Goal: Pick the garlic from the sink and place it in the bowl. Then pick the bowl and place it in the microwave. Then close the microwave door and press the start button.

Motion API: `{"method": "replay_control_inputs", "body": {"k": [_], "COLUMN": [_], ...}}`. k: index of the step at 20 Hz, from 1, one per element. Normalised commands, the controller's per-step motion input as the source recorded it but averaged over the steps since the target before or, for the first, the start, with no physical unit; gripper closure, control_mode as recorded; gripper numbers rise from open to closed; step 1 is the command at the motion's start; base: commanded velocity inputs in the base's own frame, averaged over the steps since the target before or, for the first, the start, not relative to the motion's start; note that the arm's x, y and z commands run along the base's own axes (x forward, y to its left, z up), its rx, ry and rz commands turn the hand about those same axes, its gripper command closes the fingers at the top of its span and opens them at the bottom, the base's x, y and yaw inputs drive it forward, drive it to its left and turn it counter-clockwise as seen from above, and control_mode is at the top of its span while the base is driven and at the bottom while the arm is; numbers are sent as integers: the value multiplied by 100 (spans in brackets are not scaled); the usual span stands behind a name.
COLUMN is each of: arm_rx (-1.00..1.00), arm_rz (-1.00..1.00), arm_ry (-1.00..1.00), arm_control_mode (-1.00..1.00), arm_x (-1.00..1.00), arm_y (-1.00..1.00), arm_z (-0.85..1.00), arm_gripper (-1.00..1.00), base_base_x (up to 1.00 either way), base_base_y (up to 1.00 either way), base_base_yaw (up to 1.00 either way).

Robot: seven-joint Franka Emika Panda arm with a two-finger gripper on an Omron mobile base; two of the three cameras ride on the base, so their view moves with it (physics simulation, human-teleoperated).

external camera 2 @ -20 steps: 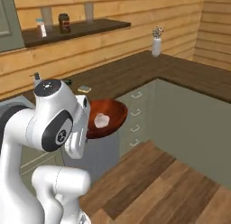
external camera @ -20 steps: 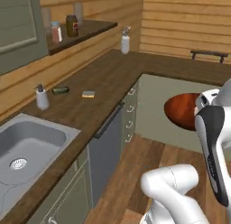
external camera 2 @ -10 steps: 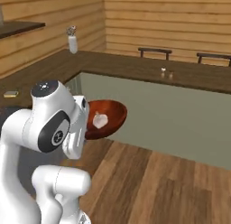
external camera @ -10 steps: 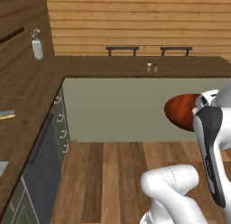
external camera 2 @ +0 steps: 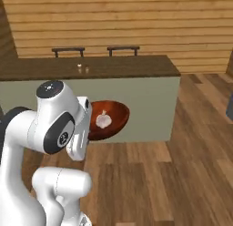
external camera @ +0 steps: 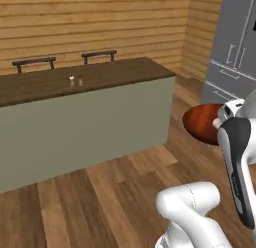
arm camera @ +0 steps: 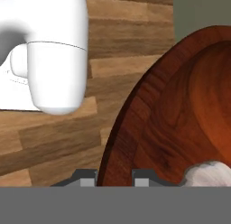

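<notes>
Gripper (arm camera: 116, 179) clamped on rim of bowl (external camera 2: 109, 119), held up over wood floor (external camera 2: 182, 175) w/ garlic (external camera 2: 103, 120) inside, near counter (external camera 2: 91, 68).

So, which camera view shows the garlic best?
The right base view: the whole garlic lies in plain sight inside the bowl. The hand view catches just a pale corner of it at the bottom edge. In the left base view the bowl's side is seen, and I cannot make out the garlic.
</notes>
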Motion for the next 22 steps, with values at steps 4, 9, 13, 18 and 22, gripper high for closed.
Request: {"method": "replay_control_inputs", "body": {"k": [4,9,13,18,22], "arm_rx": [0,0,0,0,0], "arm_rz": [0,0,0,0,0], "arm_ry": [0,0,0,0,0], "arm_control_mode": [100,100,100,100,100], "arm_x": [0,0,0,0,0], "arm_y": [0,0,0,0,0], "arm_z": [0,0,0,0,0], "arm_gripper": [100,100,100,100,100], "base_base_x": [15,43,66,98,100], "base_base_y": [0,15,10,-11,-2], "base_base_yaw": [-87,-78,-67,-47,-41]}}
